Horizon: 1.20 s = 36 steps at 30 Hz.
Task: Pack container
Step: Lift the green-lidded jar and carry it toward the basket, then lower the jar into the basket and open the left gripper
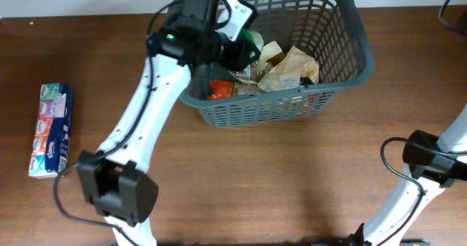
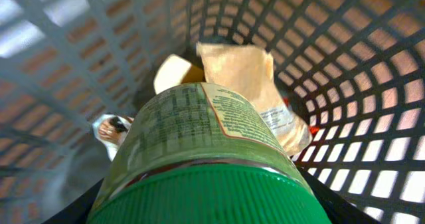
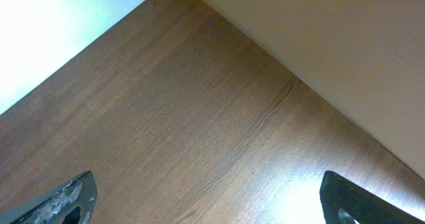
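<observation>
The container [image 1: 350, 34], upper centre of the overhead frame, mouth up, long axis roughly left-right, already holds brown packets [image 1: 292, 67]; the left claw [image 1: 241, 50] grips a green-lidded jar [image 2: 192, 137] inside it. The right claw [image 3: 212, 201] gapes wide over the tabletop [image 1: 292, 173]; a tissue pack [image 1: 51, 129] at far left probably remains.

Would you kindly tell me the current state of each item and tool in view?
container: upright, partly filled.
green-capped jar: capped, gripped by the left tool inside the container.
left tool: closed on the jar.
right tool: open, empty, over the table.
brown paper packets: crumpled, lying in the container.
tissue pack: flat on the table, unpacked.
</observation>
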Each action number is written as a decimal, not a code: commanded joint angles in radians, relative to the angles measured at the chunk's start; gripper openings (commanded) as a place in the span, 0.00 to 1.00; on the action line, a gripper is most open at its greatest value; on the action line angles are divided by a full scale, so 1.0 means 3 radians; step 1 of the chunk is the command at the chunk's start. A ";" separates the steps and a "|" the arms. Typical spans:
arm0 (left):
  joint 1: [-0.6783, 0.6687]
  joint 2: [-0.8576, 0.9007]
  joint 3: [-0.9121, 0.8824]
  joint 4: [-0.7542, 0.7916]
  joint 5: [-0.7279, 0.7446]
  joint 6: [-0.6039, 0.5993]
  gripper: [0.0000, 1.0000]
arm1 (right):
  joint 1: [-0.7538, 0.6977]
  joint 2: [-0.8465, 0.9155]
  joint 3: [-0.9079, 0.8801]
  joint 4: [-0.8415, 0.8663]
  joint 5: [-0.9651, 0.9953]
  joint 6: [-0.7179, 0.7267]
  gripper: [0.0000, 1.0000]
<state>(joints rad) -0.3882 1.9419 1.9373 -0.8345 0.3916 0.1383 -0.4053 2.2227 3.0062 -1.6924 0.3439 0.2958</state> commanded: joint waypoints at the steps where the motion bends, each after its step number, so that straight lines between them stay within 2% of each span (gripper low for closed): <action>1: -0.0015 0.0100 0.0056 0.0010 -0.0085 -0.0058 0.02 | -0.0005 -0.0038 0.0047 -0.0019 0.0051 0.0039 0.99; 6: -0.0015 0.0285 0.0056 -0.0083 -0.0327 -0.0056 0.01 | -0.0005 -0.0038 0.0047 -0.0019 0.0051 0.0041 0.99; 21: -0.0015 0.0698 0.0055 -0.0111 -0.0575 -0.0053 0.02 | -0.0005 -0.0038 0.0047 -0.0019 0.0051 0.0039 0.99; 22: -0.0015 0.0703 0.0055 -0.0109 -0.0575 -0.0053 0.06 | -0.0005 -0.0038 0.0047 -0.0019 0.0051 0.0041 0.99; 24: -0.0015 0.0704 0.0055 -0.0106 -0.0573 -0.0053 0.38 | -0.0005 -0.0038 0.0047 -0.0019 0.0052 0.0041 0.99; 25: -0.0015 0.0704 0.0055 -0.0099 -0.0572 -0.0053 0.64 | -0.0005 -0.0038 0.0047 -0.0019 0.0051 0.0039 0.99; 26: -0.0015 0.0704 0.0055 -0.0100 -0.0571 -0.0038 0.71 | -0.0005 -0.0038 0.0047 -0.0019 0.0051 0.0039 0.99; 29: -0.0015 0.0704 0.0055 -0.0102 -0.0565 -0.0029 0.87 | -0.0005 -0.0038 0.0047 -0.0019 0.0051 0.0041 0.99; 30: -0.0015 0.0704 0.0055 -0.0100 -0.0557 -0.0029 0.96 | -0.0005 -0.0038 0.0047 -0.0019 0.0051 0.0041 0.99; 32: -0.0015 0.0704 0.0056 -0.0100 -0.0507 -0.0029 1.00 | -0.0005 -0.0038 0.0047 -0.0019 0.0051 0.0039 0.99; 36: -0.0015 0.0704 0.0058 -0.0098 -0.0381 -0.0031 0.99 | -0.0005 -0.0038 0.0047 -0.0019 0.0051 0.0041 0.99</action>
<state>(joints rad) -0.3943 2.1437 1.9377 -0.8669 0.2348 0.1291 -0.4053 2.2227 3.0062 -1.6924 0.3439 0.2962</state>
